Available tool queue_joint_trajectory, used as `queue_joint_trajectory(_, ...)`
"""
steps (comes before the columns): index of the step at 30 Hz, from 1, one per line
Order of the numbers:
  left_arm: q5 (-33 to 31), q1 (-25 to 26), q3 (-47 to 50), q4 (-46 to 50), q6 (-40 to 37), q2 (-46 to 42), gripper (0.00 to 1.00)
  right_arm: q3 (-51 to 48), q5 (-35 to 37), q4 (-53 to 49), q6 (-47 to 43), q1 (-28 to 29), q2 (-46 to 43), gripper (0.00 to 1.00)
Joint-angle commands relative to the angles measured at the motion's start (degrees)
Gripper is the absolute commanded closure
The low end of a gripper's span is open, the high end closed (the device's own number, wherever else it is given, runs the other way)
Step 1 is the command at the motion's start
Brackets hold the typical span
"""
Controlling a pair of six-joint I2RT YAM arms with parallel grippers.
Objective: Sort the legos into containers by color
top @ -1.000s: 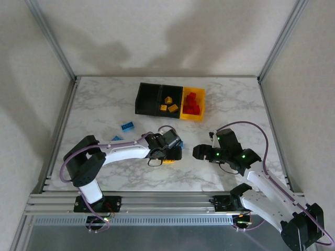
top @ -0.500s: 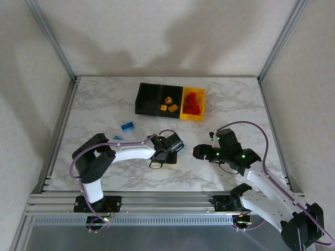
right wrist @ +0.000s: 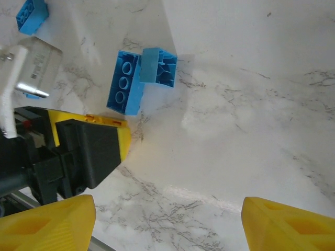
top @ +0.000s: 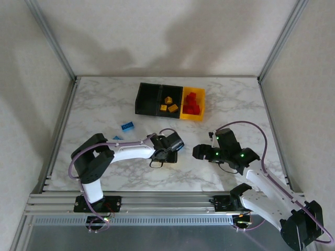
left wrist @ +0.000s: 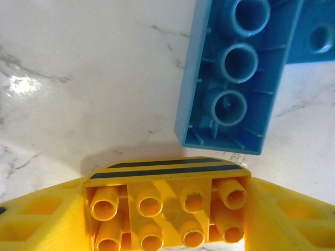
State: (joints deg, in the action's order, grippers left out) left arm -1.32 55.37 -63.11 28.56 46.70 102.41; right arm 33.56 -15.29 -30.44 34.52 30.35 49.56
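Yellow plastic sat between my left gripper's point(left wrist: 167, 219) pads: a yellow brick point(left wrist: 166, 201), studs up, pinched at both ends low over the marble table point(left wrist: 78, 78). A blue brick point(left wrist: 235, 78) lay just beyond it, near but not touching. My right gripper point(right wrist: 167, 219) hung over bare marble close by, jaws wide apart and empty.

I judged this the pick-up step for that yellow piece. The next move called for a straight lift clear of the blue neighbour. Then came a carry to the far row of containers, and a release above the middle black bin point(top: 171, 88). Other yellow bricks point(top: 169, 100) lay there, beside the yellow bin point(top: 202, 104) of red bricks point(top: 192, 104).
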Motion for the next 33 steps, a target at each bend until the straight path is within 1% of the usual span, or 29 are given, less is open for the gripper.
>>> queue_joint_trajectory(1, -2.46, -1.28, -3.33, 1.02, -1.11, -2.88, 0.40, 0.02, -1.19, 1.95, 1.09, -0.24, -0.14, 0.26)
queue_joint_trajectory(6, -3.06, -3.21, -6.05, 1.05, -2.47, -3.09, 0.40, 1.30, -0.23, 3.22, 1.57, -0.24, 0.35, 0.26)
queue_joint_trajectory(9, -3.48, -5.34, -8.07, 0.93, -4.17, -2.95, 0.40, 1.78, -0.07, 4.71, 1.88, -0.25, 0.89, 0.26)
queue_joint_trajectory(16, -4.69, -10.58, -15.11, -1.57, -7.03, 1.03, 0.40, 2.38, -0.41, 10.85, 2.71, -0.22, 4.88, 0.26)
queue_joint_trajectory(23, -6.38, -15.38, -26.77, -1.94, -9.33, 9.20, 0.40, 3.01, 1.39, 14.65, 2.62, -0.31, 9.22, 0.26)
queue_joint_trajectory(26, -6.15, -17.48, -32.59, -1.19, -9.74, 13.70, 0.41, 3.30, 2.77, 15.36, 1.98, -0.88, 11.25, 0.27)
queue_joint_trajectory(33, -6.21, -20.41, -46.52, 1.58, -9.33, 24.22, 0.42, 3.75, 2.23, 17.87, 2.48, -1.38, 13.00, 0.27)
